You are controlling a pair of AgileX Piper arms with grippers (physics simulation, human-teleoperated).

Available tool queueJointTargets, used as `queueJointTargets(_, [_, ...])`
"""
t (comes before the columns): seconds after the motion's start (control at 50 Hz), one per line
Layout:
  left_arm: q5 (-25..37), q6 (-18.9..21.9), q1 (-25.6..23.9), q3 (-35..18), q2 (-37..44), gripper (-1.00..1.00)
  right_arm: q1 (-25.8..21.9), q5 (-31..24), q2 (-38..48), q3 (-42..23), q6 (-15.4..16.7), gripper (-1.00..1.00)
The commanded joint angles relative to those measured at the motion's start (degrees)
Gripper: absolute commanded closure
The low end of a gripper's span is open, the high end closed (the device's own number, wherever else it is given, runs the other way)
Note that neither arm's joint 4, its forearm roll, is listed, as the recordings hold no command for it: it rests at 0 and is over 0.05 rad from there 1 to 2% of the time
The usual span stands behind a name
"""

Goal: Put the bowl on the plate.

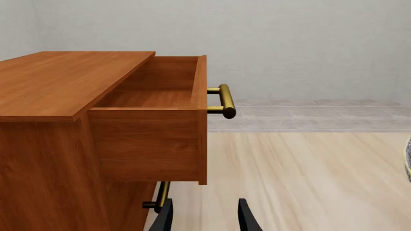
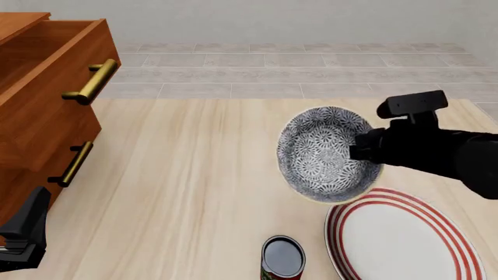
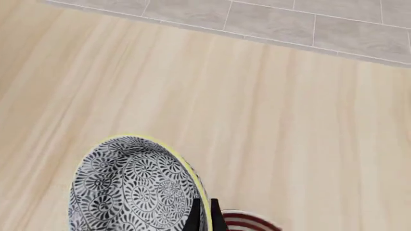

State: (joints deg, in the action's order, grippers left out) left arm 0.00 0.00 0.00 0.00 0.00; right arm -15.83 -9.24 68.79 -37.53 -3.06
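Note:
The floral grey-blue and white bowl (image 2: 323, 154) hangs tilted above the table, its inside turned toward the front camera. My right gripper (image 2: 360, 153) is shut on its right rim. In the right wrist view the fingers (image 3: 204, 214) pinch the bowl (image 3: 132, 187) at its yellowish edge. The white plate (image 2: 400, 239) with red rings lies flat just right of and nearer than the bowl; a sliver of the plate (image 3: 247, 222) shows past the fingers. My left gripper (image 1: 205, 216) stands open and empty at the table's near left (image 2: 27, 224). A sliver of the bowl (image 1: 408, 159) shows in the left wrist view.
A wooden cabinet (image 2: 39, 87) with brass handles stands at the left, its top drawer (image 1: 154, 101) pulled open and empty. A small dark-topped can (image 2: 281, 256) stands upright near the front edge, just left of the plate.

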Motion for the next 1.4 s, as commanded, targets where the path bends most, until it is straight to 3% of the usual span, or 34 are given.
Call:
queueJointTargets(0.02, [0.0, 0.0, 0.0, 0.0, 0.0, -1.00, 3.5, -2.0, -5.5, 3.3, -0.2, 1.00])
queueJointTargets(0.48, [0.0, 0.0, 0.0, 0.0, 0.0, -1.00, 11.4, -10.4, -22.2, 11.1, -1.0, 1.00])
queueJointTargets(0.98, [0.0, 0.0, 0.0, 0.0, 0.0, -1.00, 17.3, -18.8, -34.2, 15.3, -1.1, 1.00])
queueJointTargets(1.4, [0.0, 0.0, 0.0, 0.0, 0.0, -1.00, 19.8, -19.8, -38.3, 20.0, -2.2, 1.00])
